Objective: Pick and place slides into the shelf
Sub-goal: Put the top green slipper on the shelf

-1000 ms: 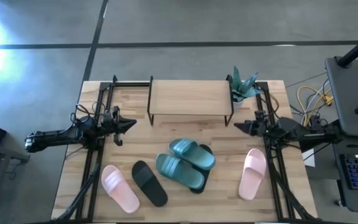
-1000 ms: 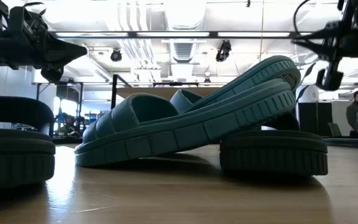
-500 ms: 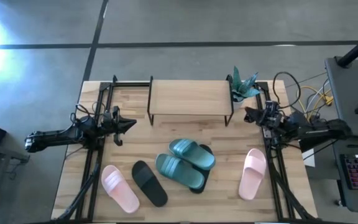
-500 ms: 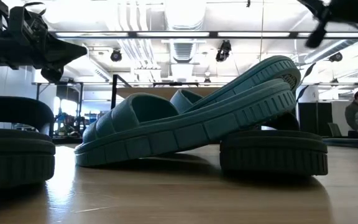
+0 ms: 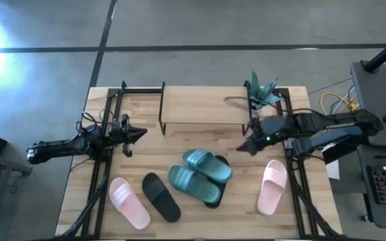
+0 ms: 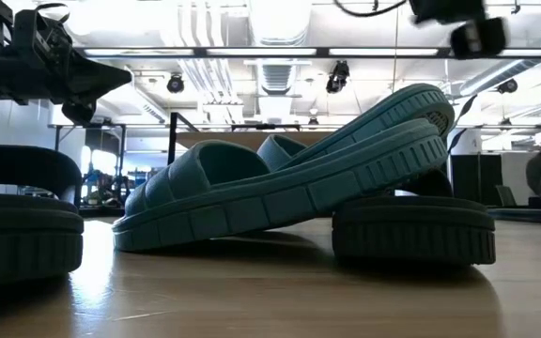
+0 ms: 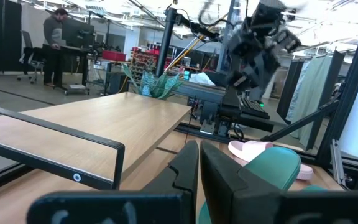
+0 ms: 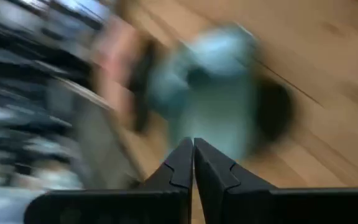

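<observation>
Right pincer [image 5: 242, 148] closed, above teal slides [image 5: 200, 175]

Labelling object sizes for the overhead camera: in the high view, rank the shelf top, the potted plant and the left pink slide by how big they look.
1. shelf
2. left pink slide
3. potted plant

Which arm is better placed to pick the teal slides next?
Right. The right gripper is beside the teal slides, fingers shut; the left gripper sits at the table's left edge.
</observation>
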Robot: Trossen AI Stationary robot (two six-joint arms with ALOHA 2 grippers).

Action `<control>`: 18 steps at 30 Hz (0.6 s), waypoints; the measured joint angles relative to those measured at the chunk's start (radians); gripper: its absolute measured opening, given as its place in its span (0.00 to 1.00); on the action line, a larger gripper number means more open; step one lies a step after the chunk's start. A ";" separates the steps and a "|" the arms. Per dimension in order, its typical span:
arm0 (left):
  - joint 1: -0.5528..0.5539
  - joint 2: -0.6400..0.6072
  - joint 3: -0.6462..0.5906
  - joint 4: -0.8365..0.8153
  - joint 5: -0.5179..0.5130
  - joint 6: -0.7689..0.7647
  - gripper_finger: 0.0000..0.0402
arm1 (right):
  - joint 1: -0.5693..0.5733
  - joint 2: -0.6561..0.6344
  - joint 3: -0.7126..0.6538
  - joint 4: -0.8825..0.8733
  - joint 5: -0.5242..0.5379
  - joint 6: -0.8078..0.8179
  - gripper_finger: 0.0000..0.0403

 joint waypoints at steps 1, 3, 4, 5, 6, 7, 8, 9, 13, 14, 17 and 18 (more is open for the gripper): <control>0.000 0.000 0.000 0.000 0.000 0.000 0.01 | 0.021 0.040 0.050 -0.107 0.006 -0.002 0.02; 0.000 0.000 0.000 0.000 0.000 0.000 0.01 | 0.060 0.116 0.139 -0.294 0.023 -0.001 0.02; 0.000 0.000 0.000 0.000 0.000 0.000 0.01 | 0.081 0.150 0.179 -0.363 0.037 -0.001 0.02; 0.000 0.000 0.000 0.000 0.000 0.000 0.01 | 0.101 0.182 0.215 -0.416 0.053 -0.001 0.02; 0.000 0.000 0.000 0.000 0.000 0.000 0.01 | 0.120 0.209 0.247 -0.457 0.073 0.000 0.02; 0.000 0.000 0.000 0.000 0.000 0.000 0.01 | 0.137 0.235 0.274 -0.488 0.094 0.000 0.02; 0.000 0.000 0.000 0.000 0.000 0.000 0.01 | 0.152 0.259 0.298 -0.509 0.111 -0.001 0.02; 0.000 0.000 0.000 0.000 0.000 0.000 0.01 | 0.165 0.281 0.316 -0.519 0.119 -0.002 0.02; 0.000 0.000 0.000 0.000 0.000 0.000 0.01 | 0.200 0.354 0.358 -0.577 0.110 0.004 0.02; 0.000 0.000 0.000 0.000 0.000 0.000 0.01 | 0.209 0.368 0.359 -0.597 0.109 0.013 0.02; 0.000 0.000 0.000 0.000 0.000 0.000 0.01 | 0.230 0.409 0.354 -0.656 0.108 0.039 0.02; 0.000 0.000 0.000 0.000 0.000 0.000 0.01 | 0.234 0.421 0.351 -0.671 0.107 0.047 0.02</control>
